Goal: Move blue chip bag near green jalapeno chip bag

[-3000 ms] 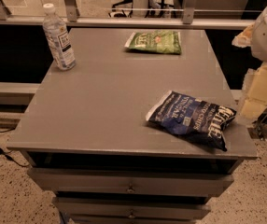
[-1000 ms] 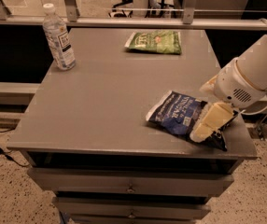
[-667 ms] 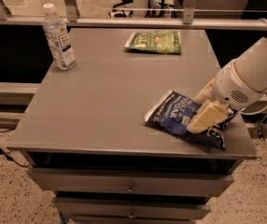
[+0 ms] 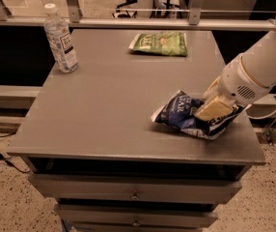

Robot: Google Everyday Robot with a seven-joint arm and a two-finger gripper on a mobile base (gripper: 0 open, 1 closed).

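Observation:
The blue chip bag (image 4: pixel 181 113) lies crumpled on the grey table (image 4: pixel 109 105) near its front right corner. My gripper (image 4: pixel 214 108) comes in from the right and rests on the bag's right half, covering that part. The green jalapeno chip bag (image 4: pixel 159 43) lies flat at the back of the table, right of centre, well apart from the blue bag.
A clear water bottle (image 4: pixel 61 38) stands upright at the table's back left. A metal rail (image 4: pixel 128 22) runs behind the table. Drawers (image 4: pixel 133 196) sit under the tabletop. My white arm (image 4: pixel 263 66) reaches in over the right edge.
My gripper has come in from the right and dropped onto the blue chip bag's right half. The bag now looks more crumpled there.

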